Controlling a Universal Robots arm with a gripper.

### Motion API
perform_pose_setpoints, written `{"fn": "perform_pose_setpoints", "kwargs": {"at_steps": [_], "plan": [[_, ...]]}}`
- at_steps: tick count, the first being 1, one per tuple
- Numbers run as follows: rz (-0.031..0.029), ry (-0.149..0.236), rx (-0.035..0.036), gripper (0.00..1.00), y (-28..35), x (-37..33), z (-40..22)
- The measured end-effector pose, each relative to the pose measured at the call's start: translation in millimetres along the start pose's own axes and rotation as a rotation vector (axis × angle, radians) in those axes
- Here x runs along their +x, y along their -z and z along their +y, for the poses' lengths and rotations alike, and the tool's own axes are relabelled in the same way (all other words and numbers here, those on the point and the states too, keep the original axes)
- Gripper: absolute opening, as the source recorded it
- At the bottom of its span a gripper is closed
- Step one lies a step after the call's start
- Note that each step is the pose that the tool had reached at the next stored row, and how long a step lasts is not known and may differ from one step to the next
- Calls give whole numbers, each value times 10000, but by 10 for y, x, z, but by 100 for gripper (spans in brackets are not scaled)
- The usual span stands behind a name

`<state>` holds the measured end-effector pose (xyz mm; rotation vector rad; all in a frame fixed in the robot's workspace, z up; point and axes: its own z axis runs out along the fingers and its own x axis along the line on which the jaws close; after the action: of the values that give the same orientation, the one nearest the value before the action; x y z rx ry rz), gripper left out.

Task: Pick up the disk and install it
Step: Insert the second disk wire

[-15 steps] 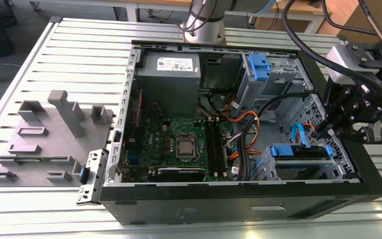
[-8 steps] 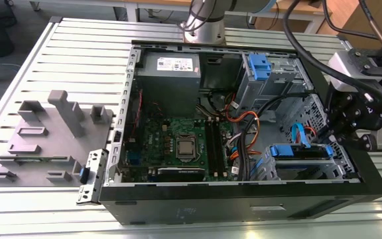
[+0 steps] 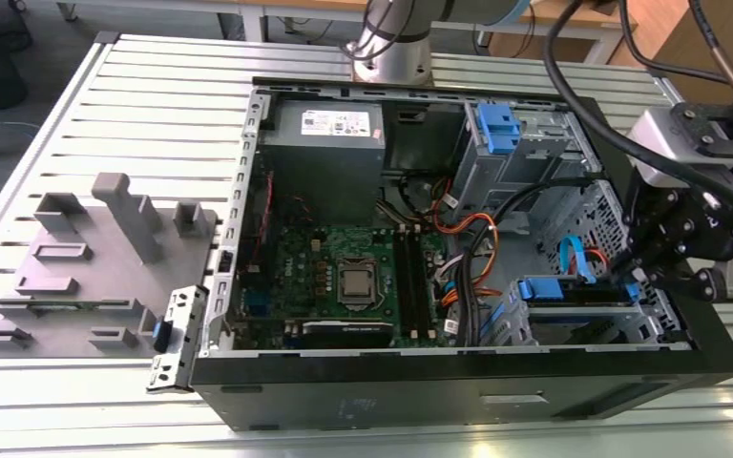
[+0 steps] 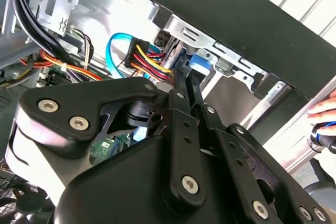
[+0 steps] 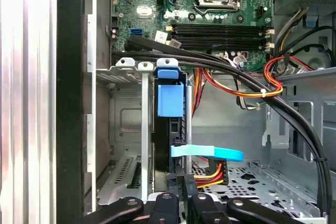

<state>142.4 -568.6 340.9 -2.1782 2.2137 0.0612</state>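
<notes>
So on the exterior view's left there's a grey plastic fixture (image 3: 87,267) on the slatted table (image 3: 150,86). The open PC case (image 3: 469,382) sits mid-frame with the motherboard (image 3: 341,277) showing. Over at the exterior view's right, the disk (image 3: 555,289) sits in the lower drive bay, blue tab up, on edge in the first wrist view (image 5: 170,100). The gripper (image 3: 640,277) hangs right at it; its fingers (image 4: 184,95) look pressed together just beside the blue tab, though I can't tell if they're pinching anything.
</notes>
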Motion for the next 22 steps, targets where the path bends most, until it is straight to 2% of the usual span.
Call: {"fn": "perform_pose_setpoints", "kwargs": {"at_steps": [11, 20, 21, 22], "plan": [[98, -1, 2, 16, -17, 46, 1], [100, -1, 1, 17, -20, 47, 1], [101, -1, 2, 24, -20, 46, 1], [101, -1, 2, 24, -20, 47, 1]]}}
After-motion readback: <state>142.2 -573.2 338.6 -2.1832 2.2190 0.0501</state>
